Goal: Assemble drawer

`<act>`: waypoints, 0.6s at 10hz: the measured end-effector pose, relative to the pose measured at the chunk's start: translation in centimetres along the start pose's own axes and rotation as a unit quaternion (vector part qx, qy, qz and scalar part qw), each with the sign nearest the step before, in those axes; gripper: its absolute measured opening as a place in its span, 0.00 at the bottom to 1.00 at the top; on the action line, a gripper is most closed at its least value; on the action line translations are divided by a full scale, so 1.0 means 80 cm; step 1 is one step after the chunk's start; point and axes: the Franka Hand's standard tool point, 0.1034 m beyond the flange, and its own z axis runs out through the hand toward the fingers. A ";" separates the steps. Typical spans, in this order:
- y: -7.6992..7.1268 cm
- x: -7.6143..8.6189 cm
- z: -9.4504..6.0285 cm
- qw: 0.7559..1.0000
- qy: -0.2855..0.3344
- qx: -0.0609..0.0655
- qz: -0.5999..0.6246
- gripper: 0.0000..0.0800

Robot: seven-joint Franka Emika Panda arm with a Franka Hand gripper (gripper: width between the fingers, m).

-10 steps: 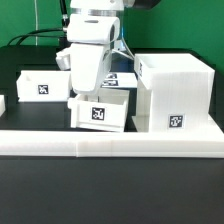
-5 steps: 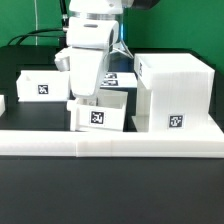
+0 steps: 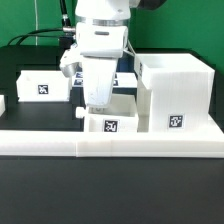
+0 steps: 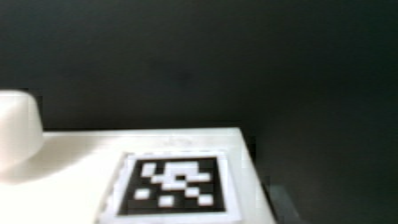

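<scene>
A small white open-top tray box [image 3: 112,123] with a square marker on its front and a small knob [image 3: 80,113] on its side sits just behind the border bar, close beside the large cube-shaped housing [image 3: 178,93]. My gripper [image 3: 97,103] reaches down into this tray from above and is shut on its wall. The fingertips are hidden in both views. The wrist view shows a white tray face with a marker [image 4: 175,185] close below, blurred. A second tray box [image 3: 45,85] stands at the back on the exterior view's left.
The long low white border bar [image 3: 110,143] runs across the front. The marker board [image 3: 125,78] lies behind, mostly hidden by the arm. A white part [image 3: 2,103] shows at the exterior view's left edge. Black table surface lies around them.
My gripper and the tray box have moved toward the exterior view's right and down. The tray went from lifted and tilted to level, next to the housing.
</scene>
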 end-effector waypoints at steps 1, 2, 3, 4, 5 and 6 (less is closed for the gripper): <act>-0.001 -0.001 0.001 1.000 0.000 0.001 0.001 0.05; -0.001 -0.001 0.001 1.000 0.000 0.001 0.001 0.05; -0.001 0.001 0.001 1.000 0.000 0.001 0.001 0.05; 0.000 0.007 0.000 1.000 0.001 0.001 -0.004 0.05; 0.003 0.010 -0.002 1.000 0.002 0.001 -0.005 0.05; 0.004 0.009 -0.003 1.000 0.001 0.000 0.013 0.05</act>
